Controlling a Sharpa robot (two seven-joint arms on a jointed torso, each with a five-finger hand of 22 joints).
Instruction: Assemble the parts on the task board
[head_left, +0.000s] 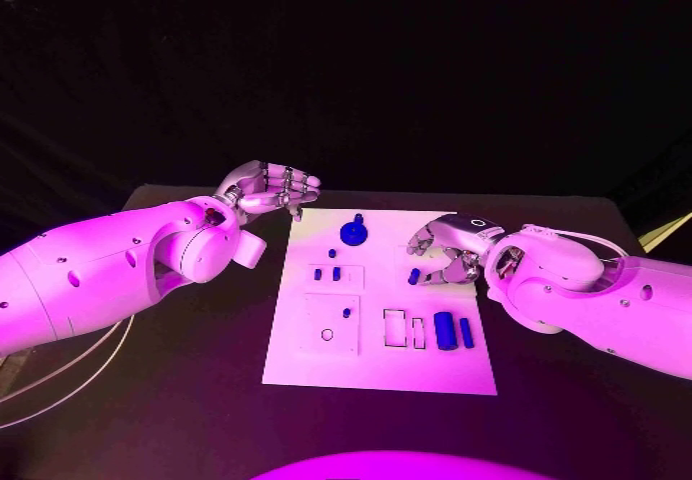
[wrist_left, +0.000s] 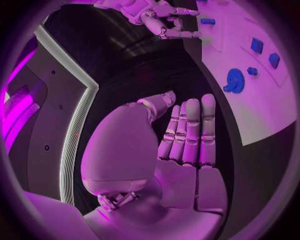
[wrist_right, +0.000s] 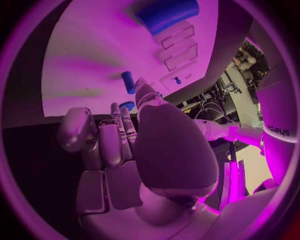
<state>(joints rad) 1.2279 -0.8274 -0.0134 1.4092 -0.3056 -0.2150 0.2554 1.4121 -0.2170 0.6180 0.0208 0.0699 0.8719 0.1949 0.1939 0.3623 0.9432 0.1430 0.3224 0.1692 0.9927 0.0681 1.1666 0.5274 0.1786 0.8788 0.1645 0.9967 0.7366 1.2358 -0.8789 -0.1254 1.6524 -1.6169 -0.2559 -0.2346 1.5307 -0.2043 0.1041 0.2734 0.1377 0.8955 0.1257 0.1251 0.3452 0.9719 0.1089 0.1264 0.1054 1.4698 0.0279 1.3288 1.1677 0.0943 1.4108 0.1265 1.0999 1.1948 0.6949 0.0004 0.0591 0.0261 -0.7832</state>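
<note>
The task board (head_left: 378, 300) lies in the middle of the black table (head_left: 173, 400), with blue parts spread over it: a round knob-like part (head_left: 353, 234) near its far edge, two small pegs (head_left: 327, 272) in a recess, and two cylinders (head_left: 453, 331) beside rectangular slots near its right edge. The right hand (head_left: 444, 252) hangs over the board's right side, fingers part open above a small blue part (head_left: 414, 276) that lies on the board; it holds nothing. It looks placed to pick that piece. The left hand (head_left: 270, 190) waits off the board's far left corner, fingers curled in loosely, holding nothing.
</note>
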